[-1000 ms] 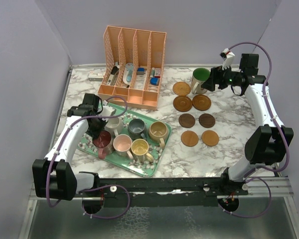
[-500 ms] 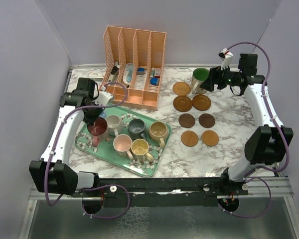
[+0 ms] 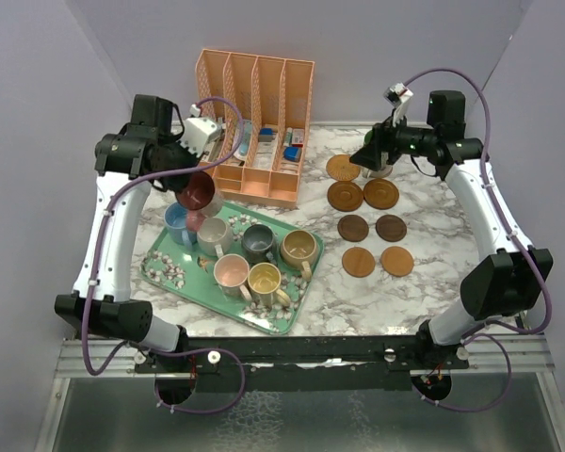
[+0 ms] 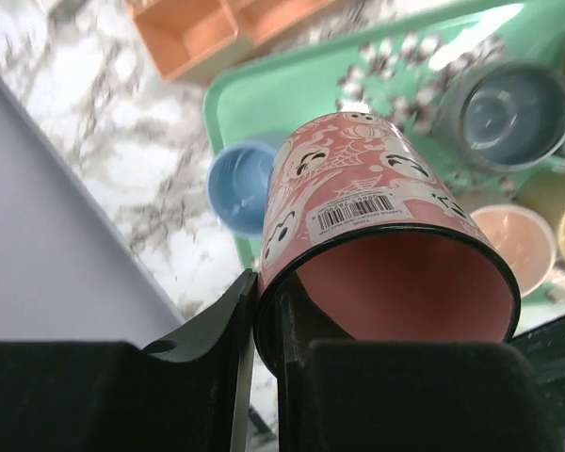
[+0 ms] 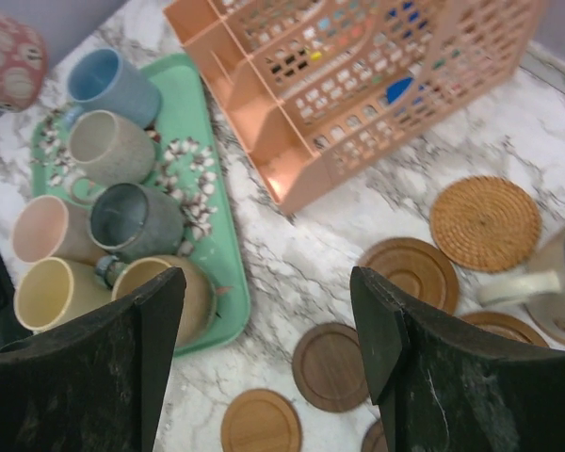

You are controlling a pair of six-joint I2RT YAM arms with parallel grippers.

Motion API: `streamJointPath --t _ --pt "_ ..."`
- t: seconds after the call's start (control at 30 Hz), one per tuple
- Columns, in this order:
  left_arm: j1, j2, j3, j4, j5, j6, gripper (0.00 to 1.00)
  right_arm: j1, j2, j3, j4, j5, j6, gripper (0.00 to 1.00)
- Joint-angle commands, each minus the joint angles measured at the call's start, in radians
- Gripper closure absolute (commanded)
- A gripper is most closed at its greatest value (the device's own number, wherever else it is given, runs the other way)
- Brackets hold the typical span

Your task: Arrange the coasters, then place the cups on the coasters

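Observation:
My left gripper [image 3: 188, 182] is shut on the rim of a maroon cup [image 3: 198, 194], which hangs tilted above the tray's back left corner. In the left wrist view the fingers [image 4: 228, 330] pinch the wall of this ghost-patterned cup [image 4: 377, 188]. Blue [image 3: 177, 224], cream [image 3: 213, 235], grey-blue [image 3: 258, 243], tan [image 3: 298, 249], pink [image 3: 232, 271] and yellow [image 3: 264, 280] cups stand on the green tray [image 3: 299, 297]. Several coasters [image 3: 353, 228] lie in pairs on the right. My right gripper [image 3: 369, 156] hovers open there, beside a green-lined cup [image 5: 551, 282].
An orange file organizer [image 3: 254, 122] with small items stands at the back, just behind the tray and close to the lifted cup. White flowers are printed on the tray between the cups. Walls close in the left, back and right sides.
The left arm lifted the maroon cup off the tray, up and toward the back. The right gripper rose and shifted left over the green-lined cup, its jaws slightly narrower.

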Motion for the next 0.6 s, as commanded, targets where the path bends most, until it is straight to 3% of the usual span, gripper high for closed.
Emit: streamJointPath --t 0.0,0.23,0.57 --pt "-0.115 0.059 0.133 0.125 0.079 -0.124 1.00 0.058 -0.023 0.047 0.115 -0.074 0.108 0.29" --pt "-0.320 0.251 0.312 0.262 -0.047 -0.207 1.00 0.154 -0.009 0.085 0.203 -0.013 0.191 0.29" --pt "-0.437 0.485 0.417 0.520 -0.118 -0.360 1.00 0.191 0.004 0.046 0.245 0.083 0.266 0.30"
